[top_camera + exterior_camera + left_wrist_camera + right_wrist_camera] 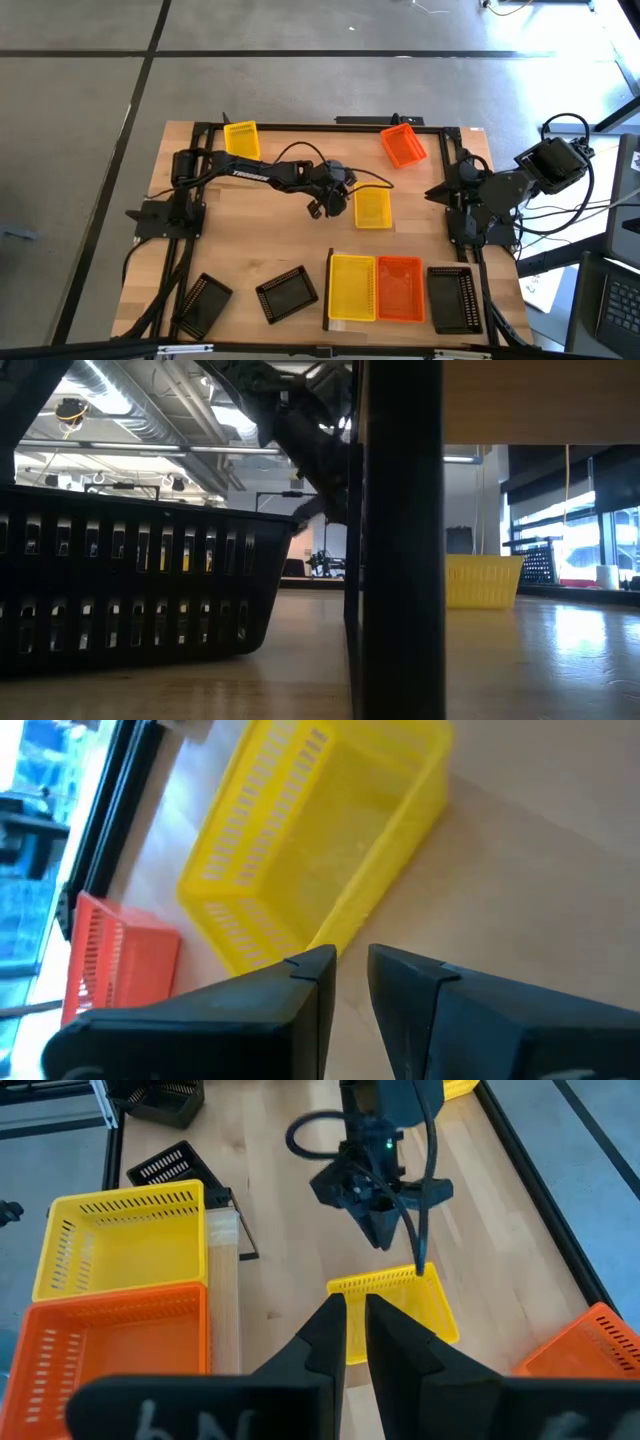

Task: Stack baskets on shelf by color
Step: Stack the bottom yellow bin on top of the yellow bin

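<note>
My left gripper (322, 207) hovers over the table's middle, just left of a loose yellow basket (373, 208) that rests on its base. In the left wrist view its fingers (350, 965) show only a narrow gap, and they stand at the corner of the yellow basket (320, 840) with nothing between them. The shelf (330, 290) at the near edge carries a yellow basket (352, 287), an orange basket (400, 288) and a black basket (450, 298). My right gripper (355, 1320) waits shut at the table's right side.
Another yellow basket (241, 138) and an orange basket (403, 145) sit at the far edge. Two black baskets (287, 293) (203, 303) lie near the front left. A black frame (300, 126) runs around the table. Bare wood lies between the left gripper and the shelf.
</note>
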Controlling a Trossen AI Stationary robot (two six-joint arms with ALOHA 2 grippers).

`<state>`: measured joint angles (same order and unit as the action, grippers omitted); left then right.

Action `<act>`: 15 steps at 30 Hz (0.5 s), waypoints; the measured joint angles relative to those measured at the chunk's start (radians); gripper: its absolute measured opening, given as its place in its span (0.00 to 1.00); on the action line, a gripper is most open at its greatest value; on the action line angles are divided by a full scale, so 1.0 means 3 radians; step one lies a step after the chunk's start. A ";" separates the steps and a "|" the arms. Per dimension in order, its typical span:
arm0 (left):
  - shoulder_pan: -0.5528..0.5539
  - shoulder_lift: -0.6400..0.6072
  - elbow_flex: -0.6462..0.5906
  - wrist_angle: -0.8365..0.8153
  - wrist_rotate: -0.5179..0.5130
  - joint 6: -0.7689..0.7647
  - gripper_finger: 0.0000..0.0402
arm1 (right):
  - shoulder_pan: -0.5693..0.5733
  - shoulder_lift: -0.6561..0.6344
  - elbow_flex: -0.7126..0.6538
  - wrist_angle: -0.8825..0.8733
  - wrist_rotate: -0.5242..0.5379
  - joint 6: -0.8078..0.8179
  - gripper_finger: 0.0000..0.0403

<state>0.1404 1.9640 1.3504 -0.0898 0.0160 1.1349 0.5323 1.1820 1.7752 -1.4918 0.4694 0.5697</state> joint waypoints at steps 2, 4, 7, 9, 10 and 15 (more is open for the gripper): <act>0.0000 0.0027 -0.0005 -0.0022 -0.0034 -0.0165 0.14 | 0.0000 0.0000 0.0000 0.0000 0.0000 0.0019 0.10; -0.0002 0.0025 -0.0006 -0.0009 -0.0082 -0.0377 0.14 | -0.0001 0.0000 0.0000 -0.0001 0.0003 0.0134 0.10; -0.0007 0.0000 -0.0002 -0.0010 -0.0109 -0.0717 0.14 | -0.0001 -0.0001 -0.0028 0.0000 0.0120 0.0370 0.10; -0.0011 -0.0037 -0.0002 -0.0011 -0.0111 -0.0972 0.14 | -0.0001 -0.0004 -0.0104 -0.0043 0.0184 0.0501 0.10; -0.0011 -0.0060 -0.0002 -0.0010 -0.0110 -0.1088 0.14 | -0.0002 -0.0002 -0.0150 -0.0079 0.0176 0.0550 0.10; -0.0011 -0.0177 -0.0003 -0.0034 -0.0109 -0.1751 0.14 | -0.0129 -0.0011 -0.0492 -0.0129 0.0068 0.0666 0.10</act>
<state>0.1371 1.9110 1.3495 -0.1001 -0.0166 0.6096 0.4937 1.1788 1.6276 -1.5304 0.4899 0.7694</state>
